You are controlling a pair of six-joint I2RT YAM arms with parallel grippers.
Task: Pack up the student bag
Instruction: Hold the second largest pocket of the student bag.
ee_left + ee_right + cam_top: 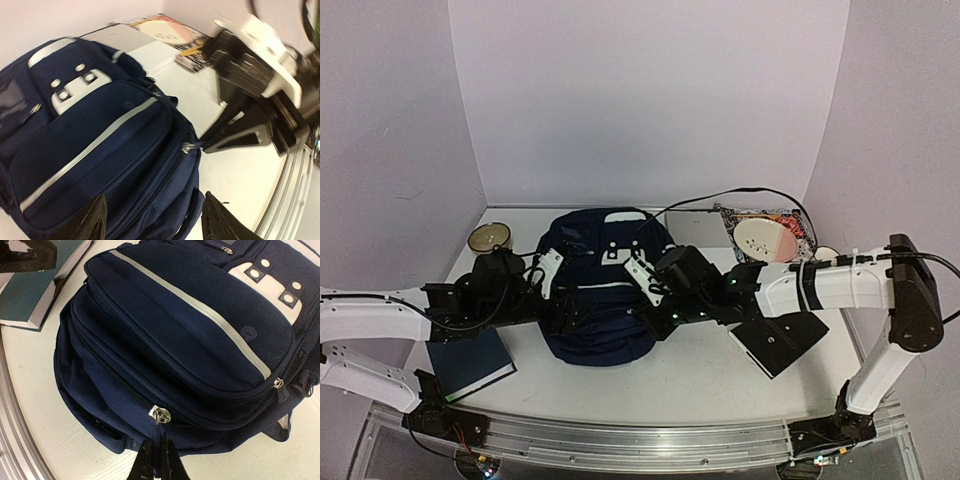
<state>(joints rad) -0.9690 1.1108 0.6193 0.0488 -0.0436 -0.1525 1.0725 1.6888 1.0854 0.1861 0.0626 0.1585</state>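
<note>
White table (710,372) holds the student bag (600,295), right hand (156,447) pinching its zipper pull (160,424) (left hand (154,201) open alongside).

student bag (602,300): laid between left gripper (556,312) and right gripper (653,323)
book (470,362): laid close to the left of left gripper

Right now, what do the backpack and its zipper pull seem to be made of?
The backpack looks like matte navy woven synthetic fabric, perhaps nylon or polyester: a coarse weave shows on its front pocket. The zipper pull has a silvery, glinting slider, probably metal, with a dark tab, maybe fabric.
</note>
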